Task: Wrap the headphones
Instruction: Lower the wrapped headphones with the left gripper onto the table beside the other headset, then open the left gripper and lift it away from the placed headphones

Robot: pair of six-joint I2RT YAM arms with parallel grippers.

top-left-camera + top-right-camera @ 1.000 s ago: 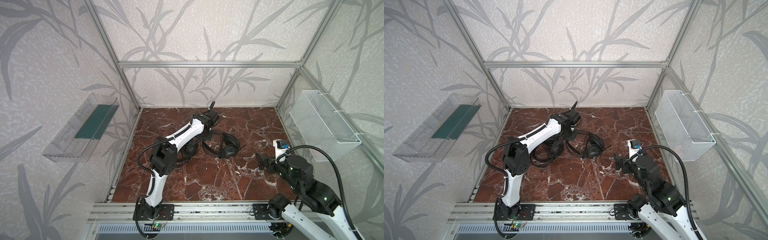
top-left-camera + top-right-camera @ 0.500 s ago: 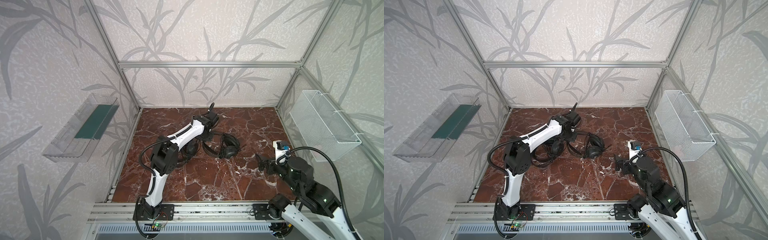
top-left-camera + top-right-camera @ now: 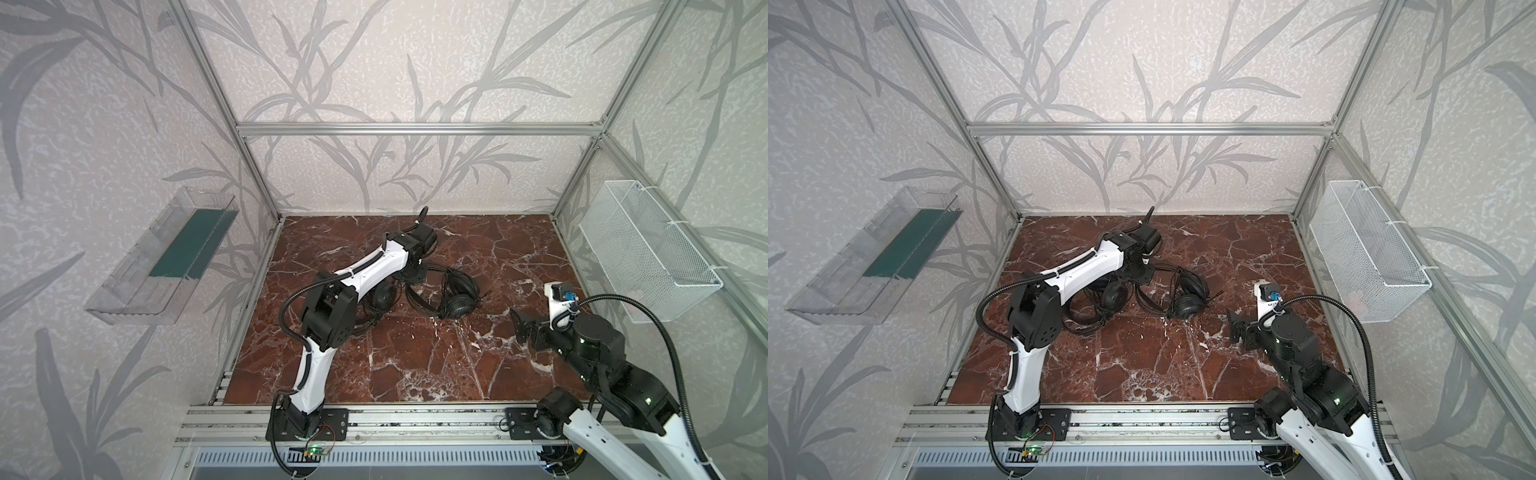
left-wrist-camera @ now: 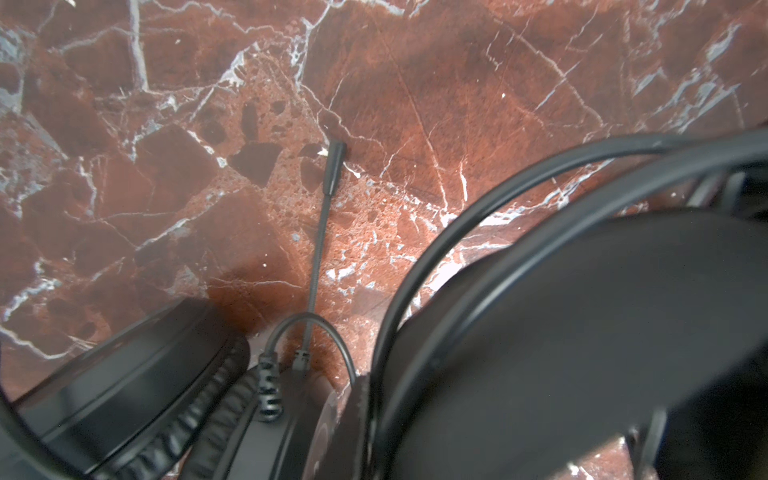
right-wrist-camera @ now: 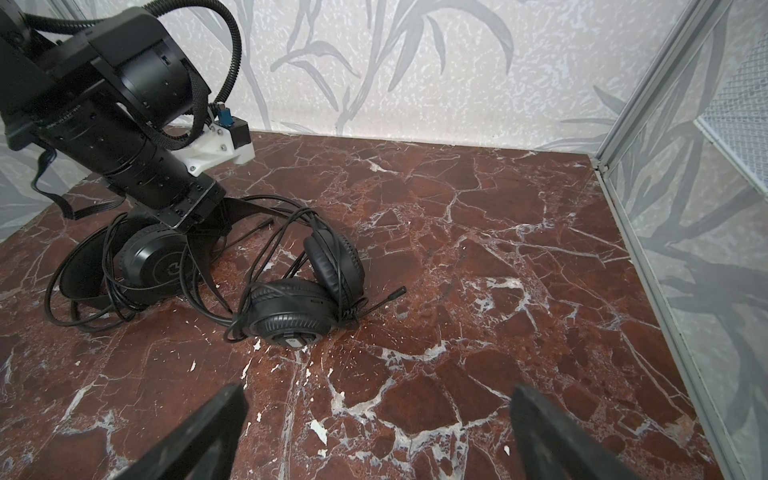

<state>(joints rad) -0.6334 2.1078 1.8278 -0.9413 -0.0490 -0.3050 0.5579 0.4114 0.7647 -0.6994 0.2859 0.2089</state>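
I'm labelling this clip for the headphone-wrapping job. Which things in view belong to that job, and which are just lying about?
Part of the job:
- black headset under the left arm
- black headset nearer the right arm

Just there:
- clear wall bin with its green insert
- white mesh basket
- marble tabletop
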